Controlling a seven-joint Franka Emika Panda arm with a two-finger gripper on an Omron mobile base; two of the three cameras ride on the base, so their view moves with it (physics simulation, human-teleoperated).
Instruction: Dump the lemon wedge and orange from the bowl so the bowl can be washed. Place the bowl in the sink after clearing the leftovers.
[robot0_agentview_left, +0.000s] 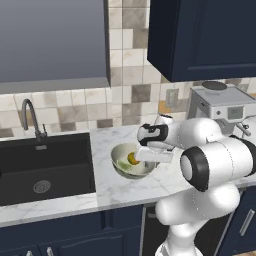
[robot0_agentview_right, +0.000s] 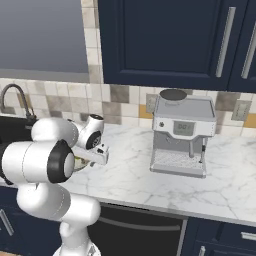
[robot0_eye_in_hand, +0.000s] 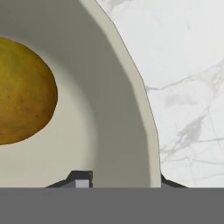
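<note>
End effector (robot0_eye_in_hand: 120, 183) straddles the bowl (robot0_agentview_left: 120, 155) rim at frame centre on the counter (robot0_agentview_left: 115, 187), fingers closing on the wall, grip unconfirmed; orange (robot0_agentview_left: 132, 158) and lemon wedge (robot0_agentview_left: 125, 166) inside; next: lift, tip out.

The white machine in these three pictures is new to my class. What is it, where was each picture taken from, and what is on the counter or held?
It is a white jointed robot arm with a two-finger gripper. Two pictures come from cameras behind it, one to its left and one to its right. The third looks along the gripper itself. On the marble counter sits a shallow off-white ceramic bowl holding a small round orange and a pale yellow-green lemon wedge. A black rectangular sink lies to the left and a silver coffee machine to the right. The fingers straddle the bowl's rim, but whether they grip it is unclear.
</note>
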